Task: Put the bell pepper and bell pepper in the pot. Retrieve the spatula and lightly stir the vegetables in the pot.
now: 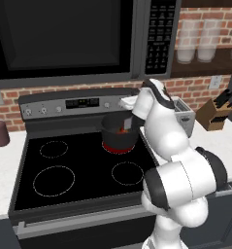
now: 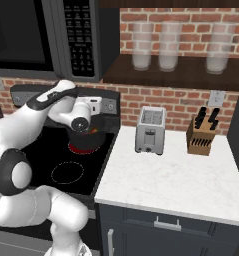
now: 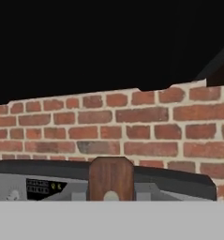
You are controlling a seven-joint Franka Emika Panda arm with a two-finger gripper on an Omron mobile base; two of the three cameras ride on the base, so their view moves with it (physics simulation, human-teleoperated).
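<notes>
Gripping the spatula is what your two-finger gripper (image 1: 128, 122) appears to be doing: the hand view shows a dark reddish-brown handle end (image 3: 111, 179) rising at 6 o'clock, right where the fingertips would sit, so the jaws read as narrowed onto it, though the fingertips themselves are not visible. In the left base view the hand sits at the 3 o'clock rim of the small round dark grey-black pot with a red band round its base (image 1: 118, 138), which stands on the back right burner of the black glass stovetop (image 1: 78, 170). A grey strip that may be the blade reaches down from the hand into the pot; you cannot make it out clearly.

Inside the pot you can see a patch of orange-red (image 1: 121, 130), which I take for at least one bell pepper; whether both are in there the pictures do not settle. From the right base view the pot (image 2: 86, 141) lies partly behind the white arm, with the silver toaster (image 2: 150, 131) well apart at 3 o'clock on the white marble counter (image 2: 176, 175).

My judgement is that you are in the stirring step, with loading done. Your next move calls for small, slow circles with the blade low in the pot, keeping the handle clear of the rim so the light pot does not slide or tip.
</notes>
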